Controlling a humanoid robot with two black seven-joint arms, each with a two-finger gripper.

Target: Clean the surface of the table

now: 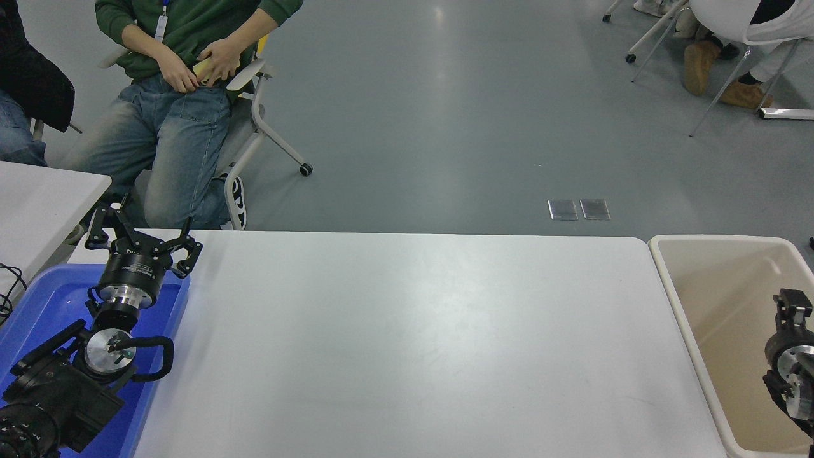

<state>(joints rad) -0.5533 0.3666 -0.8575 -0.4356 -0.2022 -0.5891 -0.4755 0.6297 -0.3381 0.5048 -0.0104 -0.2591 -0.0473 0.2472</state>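
The large, smooth, matte white rectangular tabletop (407,343) is filling the middle of the head view, running from the blue plastic tray (38,305) at its left end to the beige plastic bin (687,292) standing just beside its right end. No loose scrap is showing anywhere on the tabletop, so the clearing is looking finished or very nearly so.

The left claw (137,238) is parked over the far edge of the blue tray, with its black fingers spread apart and nothing between them. The right claw (790,305) is hanging over the inside of the beige bin near the right edge of the view; only its black tip and silver wrist are showing, and I cannot tell whether it is apart or together, nor whether it is gripping anything.

Judging from this, the step in hand is a drop-off into the bin. The next move is probably calling for the right arm to lift clear of the bin wall without catching the rim, then to swing back over the tabletop for a last check, or to park if nothing is left.

A person in a green top and blue jeans (178,95) is sitting on a chair beyond the tabletop's far left corner, with the legs just beyond the left claw.
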